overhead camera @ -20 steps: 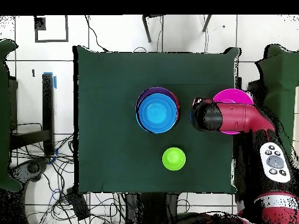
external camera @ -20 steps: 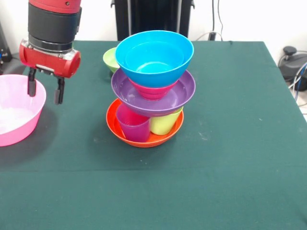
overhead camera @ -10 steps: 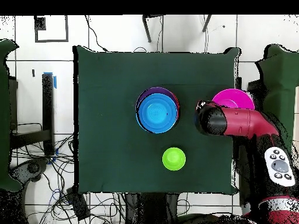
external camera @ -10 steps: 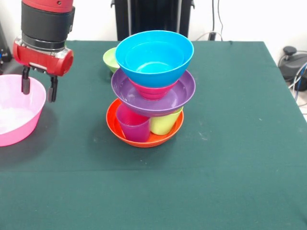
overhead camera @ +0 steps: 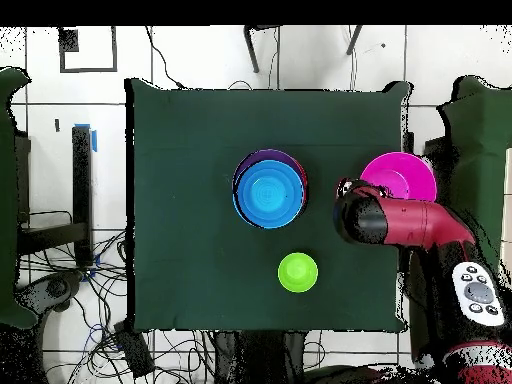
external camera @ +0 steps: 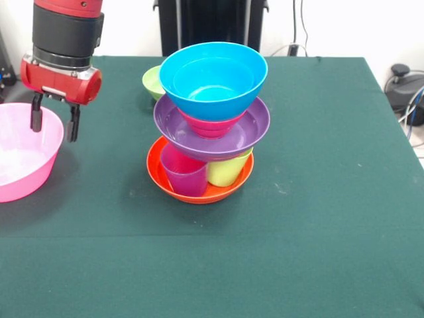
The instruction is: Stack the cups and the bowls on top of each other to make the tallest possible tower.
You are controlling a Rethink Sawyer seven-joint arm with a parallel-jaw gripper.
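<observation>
Red Sawyer gripper (external camera: 52, 122) hangs with fingers spread, holding nothing, over the right rim of the big glossy pink plastic bowl (external camera: 20, 162) at the table edge. Tower (external camera: 209, 122) mid-table: orange bowl (external camera: 199, 192) holding purple cup (external camera: 184, 173) and lime cup (external camera: 228, 170), then wide purple bowl (external camera: 212, 136), small red bowl (external camera: 209, 124), blue bowl (external camera: 213, 79). Risk, as I judge it: the purple bowl rests on just two cups; setting pink on top off-centre could tip everything
</observation>
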